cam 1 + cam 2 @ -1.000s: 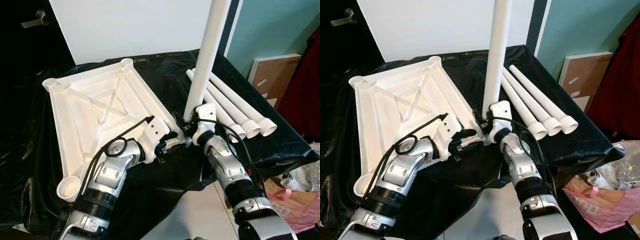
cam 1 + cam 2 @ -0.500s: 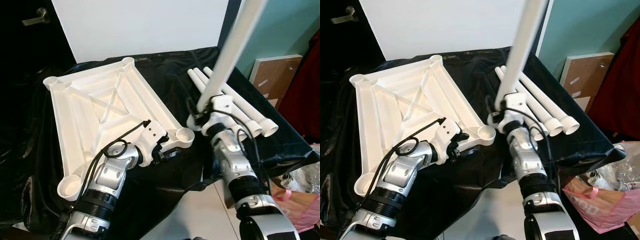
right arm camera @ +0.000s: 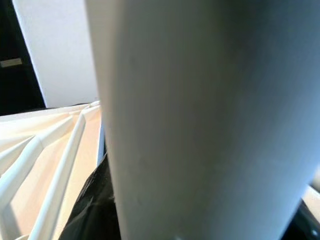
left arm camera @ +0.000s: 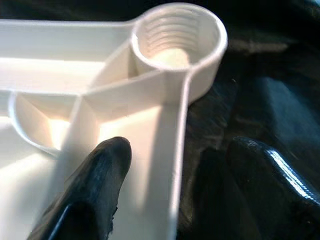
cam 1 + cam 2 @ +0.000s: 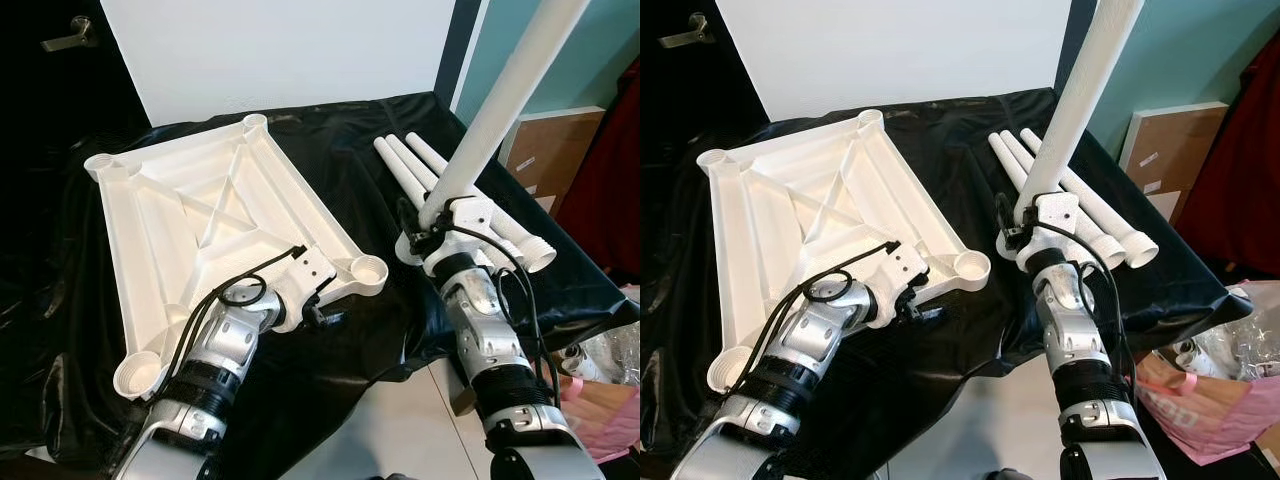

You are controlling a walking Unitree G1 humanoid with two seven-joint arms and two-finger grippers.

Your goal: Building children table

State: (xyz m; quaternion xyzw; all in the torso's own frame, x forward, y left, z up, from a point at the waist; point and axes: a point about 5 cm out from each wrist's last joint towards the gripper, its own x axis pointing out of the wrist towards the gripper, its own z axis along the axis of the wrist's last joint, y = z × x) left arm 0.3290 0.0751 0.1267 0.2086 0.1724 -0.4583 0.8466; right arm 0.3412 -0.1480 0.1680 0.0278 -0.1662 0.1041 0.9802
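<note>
While the left pincer straddles the tabletop rim, right pincer grips a leg.

The worktop is covered with a black sheet, and on it lie the upturned white tabletop at left and three white legs at right.

Bright, even light; wrist views softly blurred.
</note>
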